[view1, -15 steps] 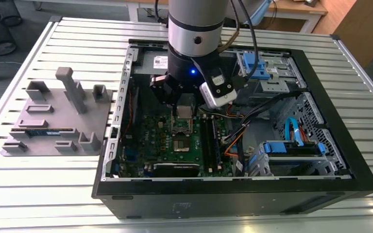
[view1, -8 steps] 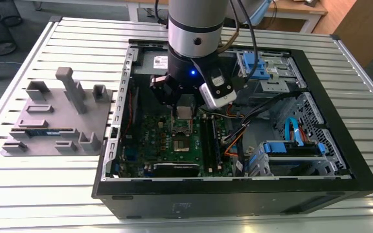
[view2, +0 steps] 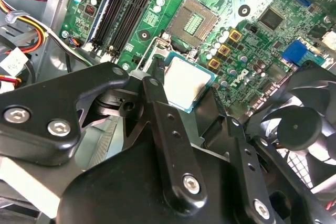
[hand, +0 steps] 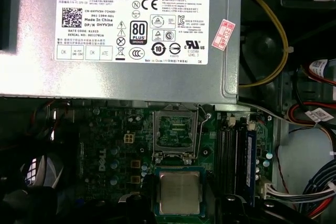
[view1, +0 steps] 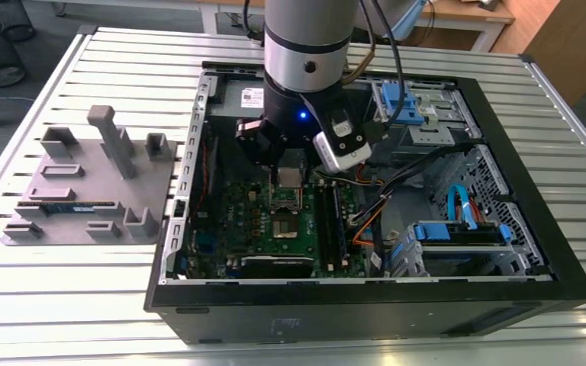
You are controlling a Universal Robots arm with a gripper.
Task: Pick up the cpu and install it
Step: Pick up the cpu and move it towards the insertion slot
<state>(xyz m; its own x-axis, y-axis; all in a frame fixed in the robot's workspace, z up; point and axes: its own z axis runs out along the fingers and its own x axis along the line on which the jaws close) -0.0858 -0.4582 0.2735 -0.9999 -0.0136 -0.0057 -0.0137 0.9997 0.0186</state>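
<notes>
The tool (view2: 187,92) is clamped on the cpu (view2: 188,80) with a finger (view2: 157,90) on each of two opposite edges. It holds the cpu level, metal top up, above the motherboard (view2: 252,51) inside the case (view1: 375,293). The open socket (hand: 176,132) is not under the cpu yet — it lies just beside it, away from the power supply (hand: 105,77), with its edges roughly square to the cpu's.

Bright even light; glare on table (view1: 69,297); case (view1: 375,313) interior dim
</notes>
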